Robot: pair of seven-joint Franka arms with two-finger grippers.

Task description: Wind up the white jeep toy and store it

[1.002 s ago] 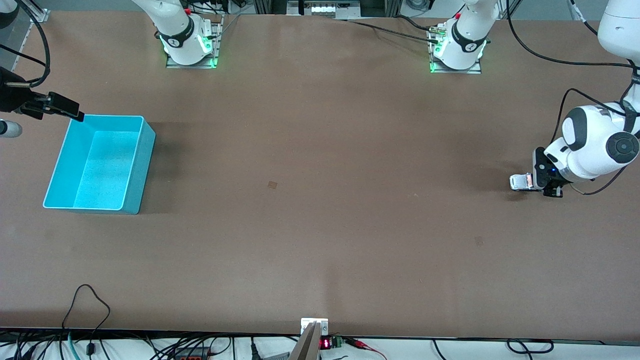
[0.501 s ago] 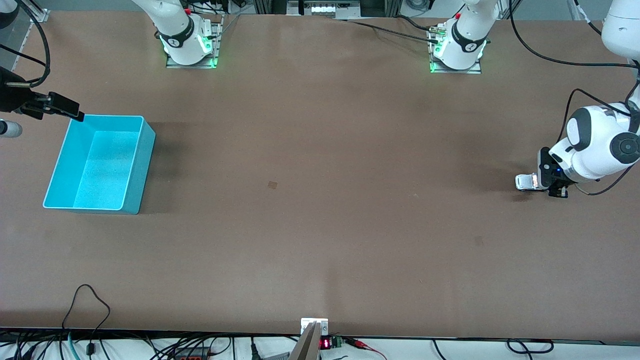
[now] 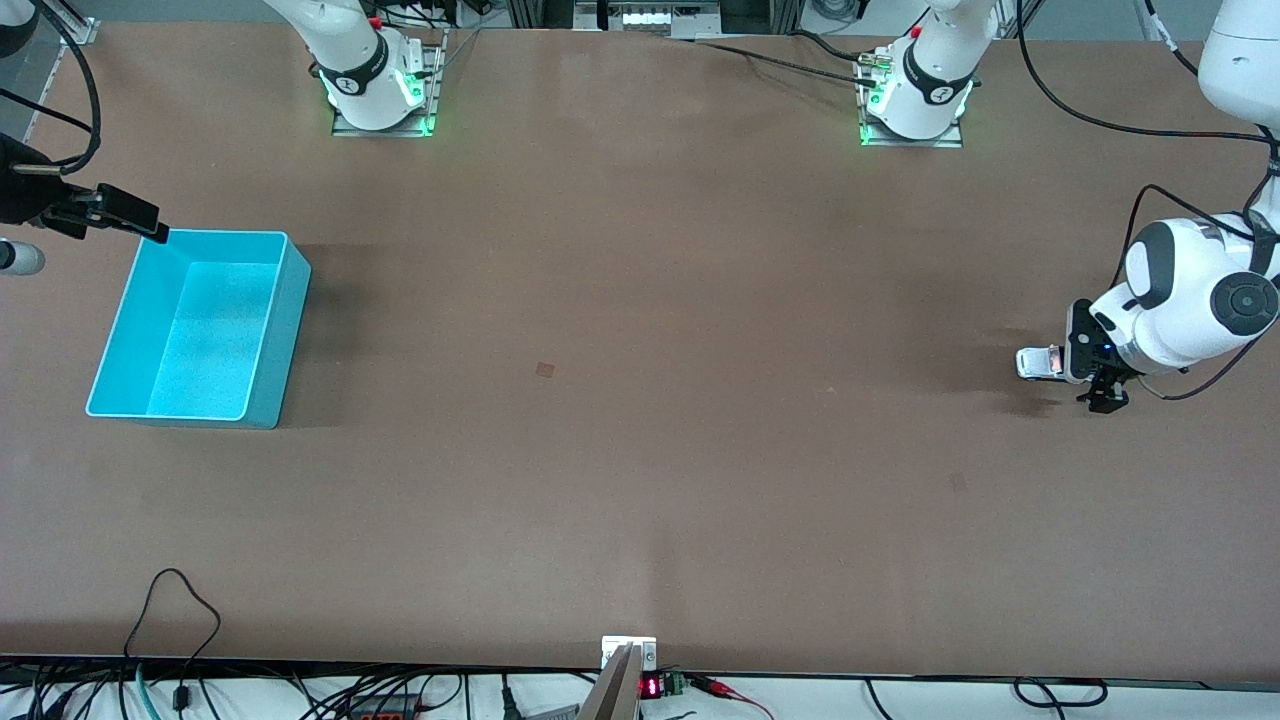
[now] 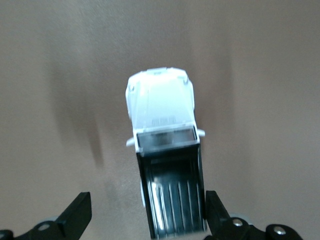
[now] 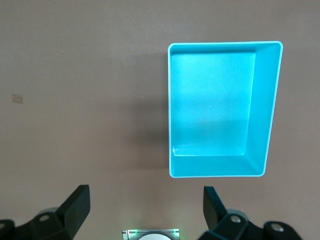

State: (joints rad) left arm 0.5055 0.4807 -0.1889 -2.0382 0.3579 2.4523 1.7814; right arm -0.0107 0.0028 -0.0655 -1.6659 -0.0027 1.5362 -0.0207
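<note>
left tool [image 4: 145, 220] is low at our end of the counter [image 3: 640, 450], fingers wide w/ a gap on the left side of the jeep [image 4: 162, 150] only, so no grip on it. jeep sits on the counter between the fingers, black rear panel at the tool, white hood pointing away; long axis runs straight out from the tool, toward the right arm's end. bin [image 3: 200, 330] is well apart, at that end. right tool [image 5: 145, 220] waits above the bin, fingers spread, empty. left arm is nearer by far; we judge the next move is its own: a re-grip, or let the jeep roll toward the bin.
</note>
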